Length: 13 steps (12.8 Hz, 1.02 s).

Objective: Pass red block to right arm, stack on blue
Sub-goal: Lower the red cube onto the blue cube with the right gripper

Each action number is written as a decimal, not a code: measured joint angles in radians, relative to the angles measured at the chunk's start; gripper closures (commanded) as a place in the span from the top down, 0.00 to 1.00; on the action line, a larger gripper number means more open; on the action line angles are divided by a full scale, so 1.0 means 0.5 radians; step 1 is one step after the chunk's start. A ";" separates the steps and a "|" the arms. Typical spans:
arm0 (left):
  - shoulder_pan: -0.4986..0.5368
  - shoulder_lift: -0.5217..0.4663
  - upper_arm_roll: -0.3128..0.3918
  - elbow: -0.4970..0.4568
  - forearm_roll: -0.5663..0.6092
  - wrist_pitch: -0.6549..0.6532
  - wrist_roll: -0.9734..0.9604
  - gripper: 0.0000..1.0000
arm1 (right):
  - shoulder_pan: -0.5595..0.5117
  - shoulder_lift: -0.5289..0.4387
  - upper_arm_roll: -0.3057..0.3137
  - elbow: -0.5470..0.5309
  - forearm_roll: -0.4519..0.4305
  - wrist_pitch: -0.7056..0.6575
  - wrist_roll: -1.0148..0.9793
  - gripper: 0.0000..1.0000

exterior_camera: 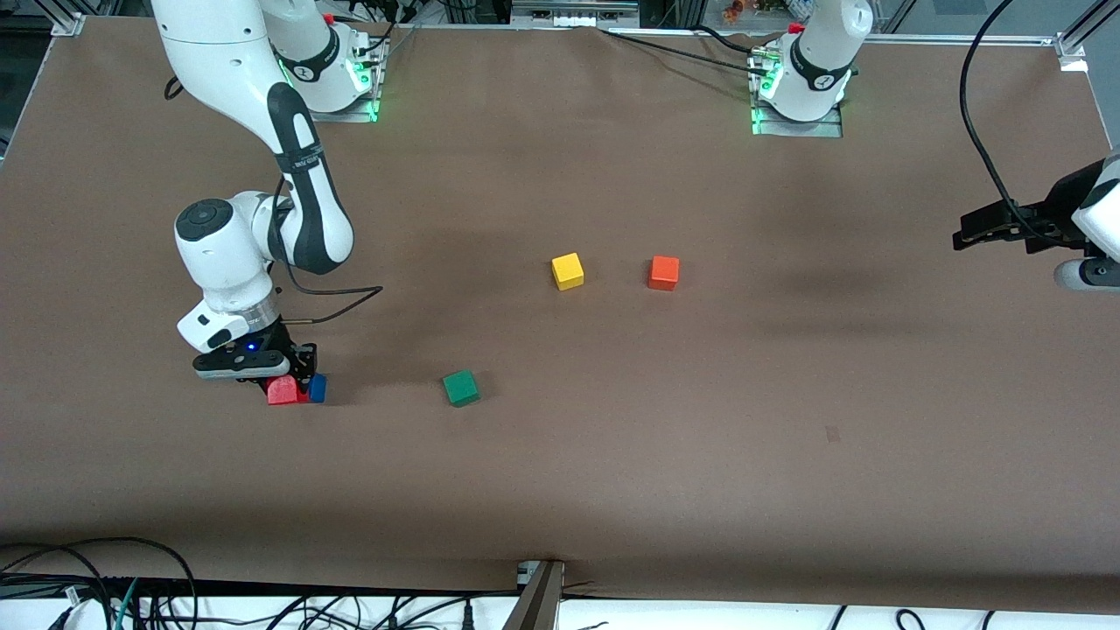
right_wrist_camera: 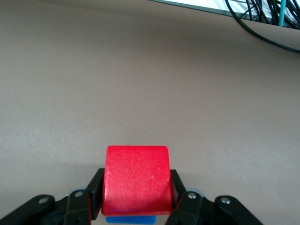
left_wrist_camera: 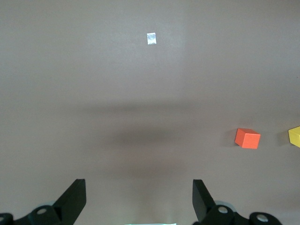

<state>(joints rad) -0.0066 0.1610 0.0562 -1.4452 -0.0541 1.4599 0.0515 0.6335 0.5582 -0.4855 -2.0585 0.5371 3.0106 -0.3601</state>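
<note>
My right gripper is shut on the red block, low over the table toward the right arm's end. In the right wrist view the red block fills the gap between the black fingers. The blue cube sits right beside it, and only a thin blue strip shows under the red block's edge. Whether the two cubes touch I cannot tell. My left gripper waits open and empty in the air at the left arm's end, and the left wrist view shows bare table under that gripper.
A green cube lies on the brown table beside the blue one, toward the middle. A yellow cube and an orange-red cube sit farther from the camera. Cables run along the table's near edge.
</note>
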 measured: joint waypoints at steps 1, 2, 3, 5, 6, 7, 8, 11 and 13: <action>-0.001 0.000 -0.004 0.002 0.002 0.005 0.000 1.00 | 0.009 0.001 0.001 -0.003 0.000 0.005 0.017 0.00; -0.003 0.000 -0.006 0.003 0.003 0.009 0.000 1.00 | 0.023 0.002 0.001 -0.008 0.000 0.014 0.027 0.00; -0.007 0.000 -0.007 0.003 0.003 0.013 0.000 1.00 | 0.034 0.004 0.001 -0.012 0.000 0.024 0.036 0.00; -0.017 0.000 -0.010 0.003 0.003 0.013 0.000 1.00 | 0.040 0.007 0.001 -0.014 0.000 0.035 0.040 0.00; -0.019 0.000 -0.012 0.003 0.003 0.013 0.000 1.00 | 0.040 0.009 0.000 -0.015 0.000 0.039 0.041 0.00; -0.019 0.000 -0.012 0.003 0.003 0.013 0.000 1.00 | 0.040 0.010 -0.001 -0.015 0.000 0.042 0.041 0.00; -0.019 0.000 -0.012 0.003 0.003 0.014 0.000 1.00 | 0.040 0.012 -0.004 -0.015 0.000 0.043 0.041 0.00; -0.019 0.000 -0.012 0.004 0.003 0.015 0.000 1.00 | 0.039 0.015 -0.009 -0.020 0.000 0.044 0.043 0.00; -0.019 0.000 -0.012 0.004 0.003 0.015 0.000 1.00 | 0.039 0.017 -0.011 -0.025 0.000 0.046 0.047 0.00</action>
<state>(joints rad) -0.0163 0.1609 0.0503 -1.4435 -0.0525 1.4672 0.0515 0.6530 0.5669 -0.4910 -2.0709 0.5373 3.0335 -0.3366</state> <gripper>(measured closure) 0.000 0.423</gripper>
